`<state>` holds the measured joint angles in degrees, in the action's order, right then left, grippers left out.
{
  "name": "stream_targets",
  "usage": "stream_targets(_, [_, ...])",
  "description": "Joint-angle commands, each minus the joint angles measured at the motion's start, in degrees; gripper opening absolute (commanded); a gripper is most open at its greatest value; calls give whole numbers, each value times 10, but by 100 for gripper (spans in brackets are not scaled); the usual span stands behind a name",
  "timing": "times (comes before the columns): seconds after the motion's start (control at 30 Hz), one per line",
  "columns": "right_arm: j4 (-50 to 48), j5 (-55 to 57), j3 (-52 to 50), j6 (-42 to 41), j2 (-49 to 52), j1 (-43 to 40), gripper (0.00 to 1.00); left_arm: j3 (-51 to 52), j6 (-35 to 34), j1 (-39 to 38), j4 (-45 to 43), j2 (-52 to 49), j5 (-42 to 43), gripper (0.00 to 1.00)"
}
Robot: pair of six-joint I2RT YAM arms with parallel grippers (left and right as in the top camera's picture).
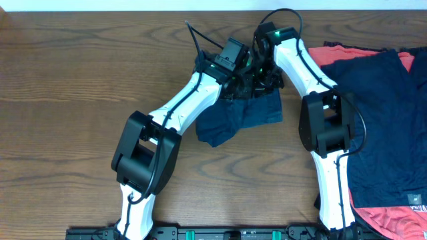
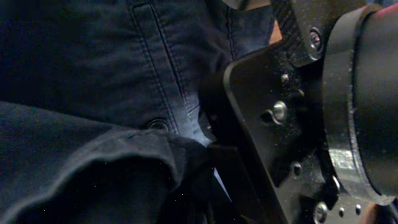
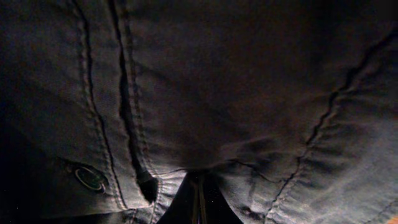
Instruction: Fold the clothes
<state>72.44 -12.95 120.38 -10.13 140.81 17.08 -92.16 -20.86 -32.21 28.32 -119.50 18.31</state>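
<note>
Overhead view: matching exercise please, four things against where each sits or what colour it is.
Things:
1. small navy garment
2. large navy garment
3. coral garment
4. table

Place, colour or state:
A. brown wood
B. bunched up at centre
C. spread flat at right
D. peeking out from under navy cloth, right edge

Pairs: 1-B, 2-C, 3-D, 4-A
</note>
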Motion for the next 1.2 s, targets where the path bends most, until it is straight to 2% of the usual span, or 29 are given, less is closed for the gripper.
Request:
stream_targets(0.0, [-4, -14, 8, 0, 9, 18, 7, -7, 4, -29, -19, 3, 30, 6])
stream_targets(0.07, [-4, -4, 9, -1, 7, 18, 25, -7, 4, -29, -19, 3, 30, 6])
stream_targets(0.13, [-2, -3, 12, 0, 2, 17, 26, -7, 4, -29, -19, 2, 30, 6])
stream_targets(0.17, [3, -3, 15, 0, -2, 17, 32, -7, 4, -29, -19, 0, 30, 6])
stream_targets(0.23, [9, -2, 22, 8, -10, 17, 35, -7, 4, -29, -18, -2, 30, 6])
stream_targets(0.47, [31, 34, 67, 7, -59, 16, 33, -7, 4, -29, -19, -5, 30, 6])
stream_targets(0.57, [57, 68, 106, 3, -84, 12, 50, -7, 4, -29, -19, -6, 30, 6])
stream_targets(0.6, [64, 76, 116, 3, -89, 10, 52, -7, 4, -29, -19, -6, 30, 6])
stream_targets(0.77, [118, 113, 181, 3, -104, -2, 43, -7, 4, -29, -19, -12, 28, 6])
stream_targets(0.9, [143, 121, 202, -5, -104, -12, 49, -7, 2, -29, -18, -20, 29, 6])
stream_targets(1.0, [158, 121, 201, -6, -103, -19, 46, -7, -1, -29, -16, -28, 28, 6])
stream_targets(1.1, [162, 134, 200, -25, -103, -25, 70, -7, -1, -29, -15, -37, 28, 6])
stream_targets(1.17, [162, 141, 200, -30, -103, -31, 74, -7, -1, -29, -15, -45, 28, 6])
